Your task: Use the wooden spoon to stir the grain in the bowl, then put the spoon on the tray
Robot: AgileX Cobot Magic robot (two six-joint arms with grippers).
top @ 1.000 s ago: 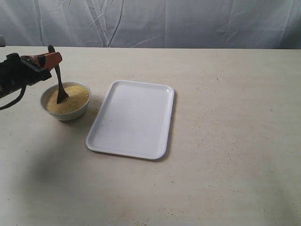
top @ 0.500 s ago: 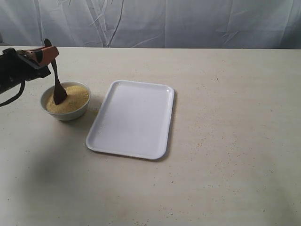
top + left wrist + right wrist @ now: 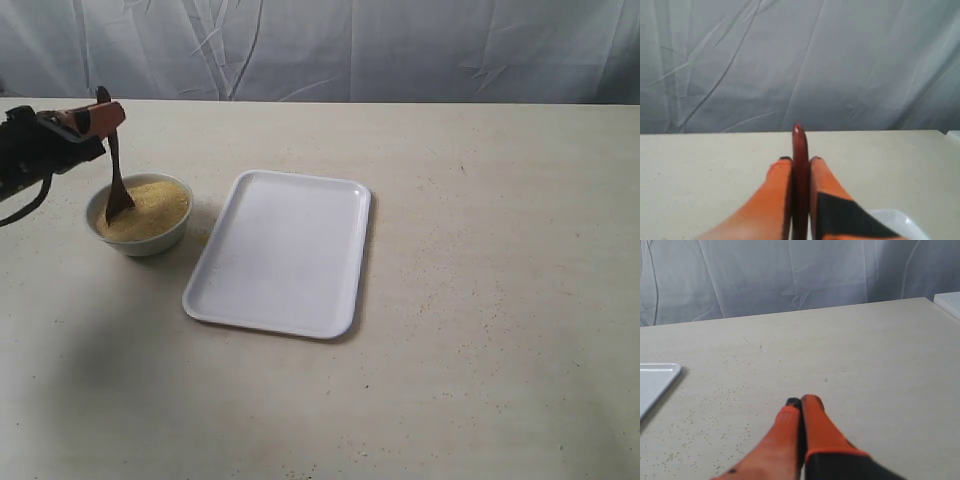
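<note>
The small white bowl [image 3: 140, 240] stands at the left of the table, filled with yellow-tan grain [image 3: 152, 212]. The dark wooden spoon [image 3: 116, 185] stands nearly upright with its scoop dipped into the grain at the bowl's left side. My left gripper [image 3: 106, 115] is shut on the top of the spoon's handle, above the bowl's left rim. In the left wrist view the handle [image 3: 800, 170] sticks out between the orange fingers [image 3: 777, 185] of the left gripper [image 3: 800, 160]. The white tray [image 3: 282, 250] lies flat just right of the bowl. My right gripper [image 3: 800, 402] is shut on nothing.
A pale speckled table [image 3: 480, 300] stretches to the right of the tray. A wrinkled grey cloth [image 3: 350, 50] hangs behind the table. A corner of the tray [image 3: 655, 380] shows in the right wrist view. The right arm is out of the exterior view.
The left gripper has stayed almost in place with the spoon. The scoop has swept through the grain from the bowl's middle to its left side.
</note>
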